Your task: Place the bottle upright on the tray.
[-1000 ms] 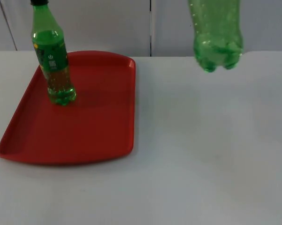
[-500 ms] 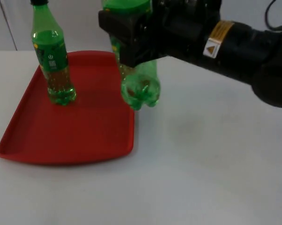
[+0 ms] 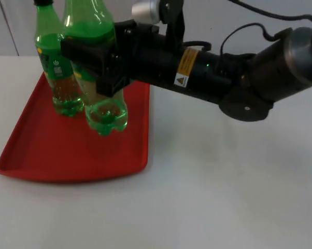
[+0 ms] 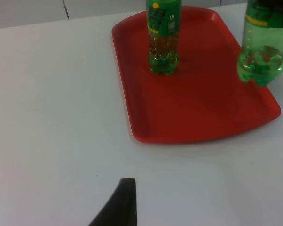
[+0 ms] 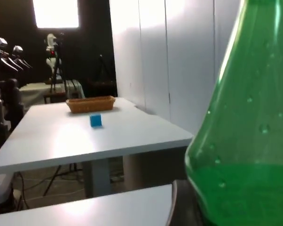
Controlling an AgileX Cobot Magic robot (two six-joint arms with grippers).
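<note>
The right arm [image 3: 223,78] reaches in low and long across the worktop [image 3: 223,181], from the far right over to the tray [image 3: 68,155]. It lies almost flat, with its gripper [image 3: 101,62] out over the tray's right side.

There are two green bottles and one red tray. There are two arms.

The right gripper is closed around the middle of one bottle [image 3: 101,98]. This bottle stands up straight. Its round bottom hangs just below the gripper, over the tray near the tray's right edge. I cannot tell if the bottom touches the tray yet. In the right wrist view the top of this bottle [image 5: 245,141] is very close, with green drink inside it. In the left wrist view the same bottle [image 4: 261,52] is over the tray's edge.

Just past the gripper, on its far side, the second bottle [image 3: 57,72] stands up on the tray with a black cap. It is close beside the held bottle. In the left wrist view it [image 4: 163,37] stands in the tray [image 4: 188,113].

The left gripper [image 4: 120,205] waits over bare worktop, near the tray. I cannot tell if it is open or closed.
</note>
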